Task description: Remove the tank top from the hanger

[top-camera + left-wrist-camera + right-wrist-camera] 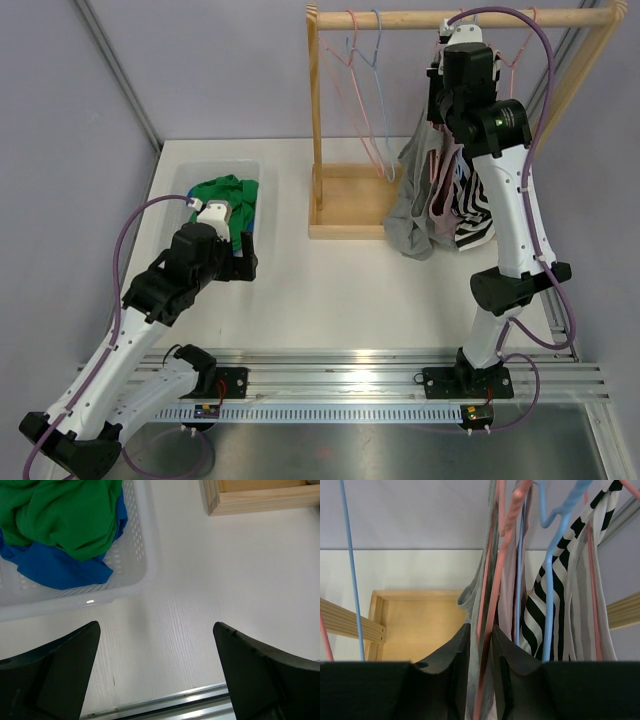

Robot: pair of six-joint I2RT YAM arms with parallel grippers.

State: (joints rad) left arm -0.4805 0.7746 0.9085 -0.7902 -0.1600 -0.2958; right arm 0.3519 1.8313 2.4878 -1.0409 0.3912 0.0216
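Note:
A grey tank top (408, 215) hangs on a pink hanger (507, 535) on the wooden rack's rail (400, 18). My right gripper (441, 100) is high at the rack among the hanging clothes. In the right wrist view my right gripper (481, 642) is nearly shut, with the grey tank top's strap (470, 597) and the pink hanger's wire between the jaws. My left gripper (157, 630) is open and empty, well above the table beside the white basket (135, 555); it also shows in the top view (240, 262).
A black-and-white striped top (470, 215) on a blue hanger (551, 580) hangs right of the grey one. Empty pink and blue hangers (365, 90) hang to the left. The rack's wooden base (350, 205) sits mid-table. The basket holds green (225, 195) and blue clothes.

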